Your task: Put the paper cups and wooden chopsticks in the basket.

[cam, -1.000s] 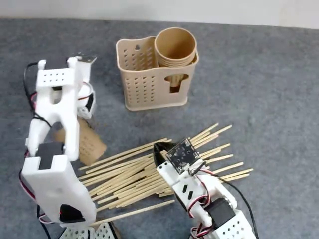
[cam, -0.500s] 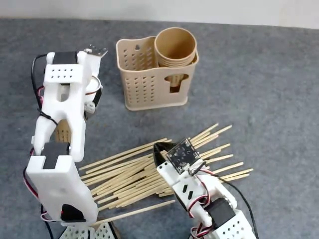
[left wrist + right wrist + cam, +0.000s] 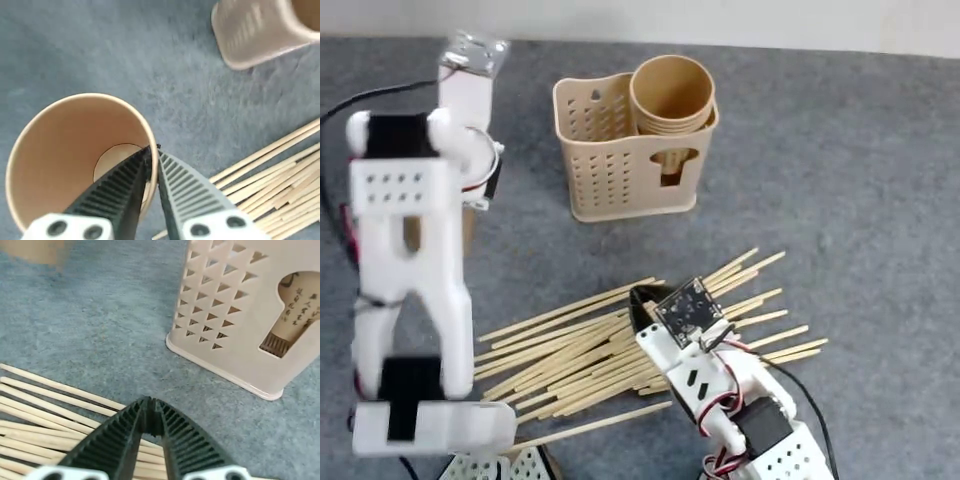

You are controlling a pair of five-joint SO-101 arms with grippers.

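From above, the basket (image 3: pixel 620 165) stands in the upper middle of the frame. One side of it holds the stacked cups (image 3: pixel 672 90). The other side looks free. The chopsticks (image 3: pixel 610 345) lie in a loose heap in the lower middle, on the grey mat (image 3: pixel 860 180). The right gripper (image 3: pixel 638 303) sits right over the heap. The big white left arm (image 3: pixel 405 290) fills the left side of the frame.

In the left wrist view, the left gripper (image 3: pixel 152 150) is clenched on the rim of a paper cup (image 3: pixel 55 150). One jaw is inside the cup and one is outside. The cup is open side up, in the lower left of the frame. It is light and thin, so a hard squeeze could dent it. The rim is the stiffest part, so that is a good place to hold. The basket corner is in the upper right, well apart from the cup, with bare mat between them.

In the right wrist view, the right gripper is pinched together with nothing in it. It hangs above the sticks in the lower left of the frame. The sticks are stiff, thin and light. They may roll or slip, so grabbing a few near their middle seems best. The basket wall stands in the upper right.
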